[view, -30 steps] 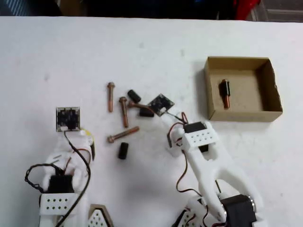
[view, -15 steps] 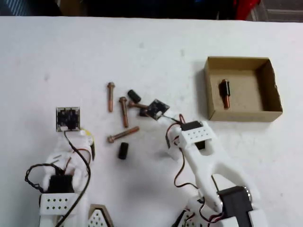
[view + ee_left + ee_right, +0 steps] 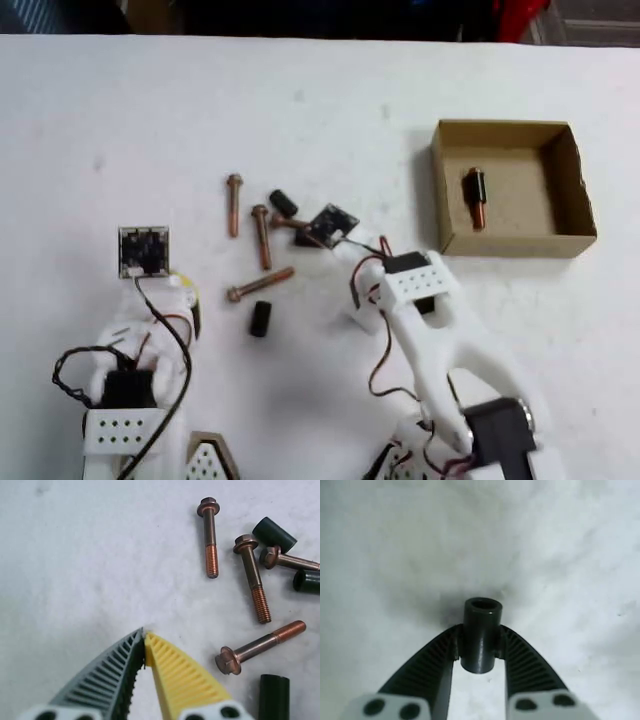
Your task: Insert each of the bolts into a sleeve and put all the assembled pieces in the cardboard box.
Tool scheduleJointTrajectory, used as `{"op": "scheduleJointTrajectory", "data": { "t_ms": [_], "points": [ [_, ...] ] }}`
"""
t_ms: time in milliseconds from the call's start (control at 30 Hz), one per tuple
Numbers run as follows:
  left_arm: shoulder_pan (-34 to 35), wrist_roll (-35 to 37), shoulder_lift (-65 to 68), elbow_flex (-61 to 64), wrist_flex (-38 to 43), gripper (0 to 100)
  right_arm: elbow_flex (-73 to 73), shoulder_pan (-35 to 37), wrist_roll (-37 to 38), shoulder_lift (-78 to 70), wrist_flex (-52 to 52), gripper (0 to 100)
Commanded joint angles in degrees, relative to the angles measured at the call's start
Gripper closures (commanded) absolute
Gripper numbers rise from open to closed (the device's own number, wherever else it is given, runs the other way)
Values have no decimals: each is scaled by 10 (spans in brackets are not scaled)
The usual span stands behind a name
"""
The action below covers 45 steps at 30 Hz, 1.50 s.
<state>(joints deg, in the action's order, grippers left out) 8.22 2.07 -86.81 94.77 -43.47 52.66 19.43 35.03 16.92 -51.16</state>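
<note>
Left gripper (image 3: 144, 636) seen closed tip to tip, nothing held, low over table (image 3: 120, 120) left of loose parts. Bolts (image 3: 262, 237) and loose sleeves (image 3: 260, 318) scattered at centre, none joined. Black sleeve (image 3: 481, 612) clamped between fingers of right gripper (image 3: 480, 630), beside bolt cluster. Cardboard box (image 3: 500, 128) set far right, one assembled piece (image 3: 474, 198) laid inside.

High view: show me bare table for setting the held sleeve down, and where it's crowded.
Bare table lies between the loose bolts and the cardboard box, and along the whole far edge beyond both. Crowded: the middle, where bolts and sleeves lie close together.
</note>
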Motion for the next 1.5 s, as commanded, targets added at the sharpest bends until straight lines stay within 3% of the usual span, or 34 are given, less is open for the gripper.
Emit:
{"op": "scheduleJointTrajectory", "data": {
  "t_ms": [0,400,567,833,967,1100,1333,1467],
  "points": [
    [4,-5,-6,-6,12,976,-17,7,2,95,-45,982],
    [3,-6,-6,-6,12,976,-5,3,2,487,-220,982],
    [3,-107,-6,-6,12,978,62,2,2,616,-223,982],
    [-33,-118,-6,-2,-4,978,204,2,2,764,-140,982],
    [-36,-116,-6,-1,-4,978,259,2,-9,824,-109,982],
    [-36,-115,-6,-2,-4,978,280,2,-79,863,-107,982],
    [-37,-114,-6,-6,-5,979,283,1,-87,862,-106,982],
    [-38,-93,-3,-69,-87,979,292,1,-88,862,-105,982]
  ]
}}
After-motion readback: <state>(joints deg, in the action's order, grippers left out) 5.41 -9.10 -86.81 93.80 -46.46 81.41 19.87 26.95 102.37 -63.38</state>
